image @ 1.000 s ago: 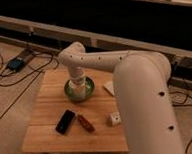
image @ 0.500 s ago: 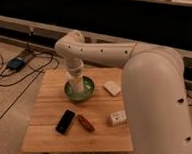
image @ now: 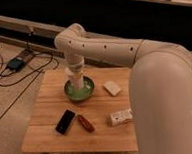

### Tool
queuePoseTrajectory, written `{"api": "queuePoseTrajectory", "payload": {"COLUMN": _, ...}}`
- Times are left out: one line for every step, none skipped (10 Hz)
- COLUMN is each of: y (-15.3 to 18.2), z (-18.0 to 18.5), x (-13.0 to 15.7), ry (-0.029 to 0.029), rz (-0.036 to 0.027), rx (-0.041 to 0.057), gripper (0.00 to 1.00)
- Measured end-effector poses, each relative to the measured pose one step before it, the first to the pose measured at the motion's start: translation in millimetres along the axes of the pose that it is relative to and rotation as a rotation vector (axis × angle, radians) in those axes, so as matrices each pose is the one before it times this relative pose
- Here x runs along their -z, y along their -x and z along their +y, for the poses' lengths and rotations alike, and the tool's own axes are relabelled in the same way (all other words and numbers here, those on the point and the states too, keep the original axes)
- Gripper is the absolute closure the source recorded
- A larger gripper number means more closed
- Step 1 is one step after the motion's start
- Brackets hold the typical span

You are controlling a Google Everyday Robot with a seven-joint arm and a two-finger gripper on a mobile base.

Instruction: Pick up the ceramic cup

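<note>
Ceramic cup (image: 78,81) apparently under pincer (image: 77,77), wooden table (image: 51,102), cabled floor (image: 9,73)

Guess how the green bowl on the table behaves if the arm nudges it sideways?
The green bowl looks shallow and wide, so it would probably slide on the wooden table rather than tip. It seems rigid, likely ceramic, so possibly chippable. The gripper is above it now, but a sideways nudge could drag it toward the white block.
</note>
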Motion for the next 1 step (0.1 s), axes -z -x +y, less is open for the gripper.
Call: {"api": "queuePoseTrajectory", "payload": {"y": 1.78, "z": -0.40, "x": -0.27, "ry": 0.00023, "rz": -0.00059, "rx": 0.00272, "gripper": 1.00}}
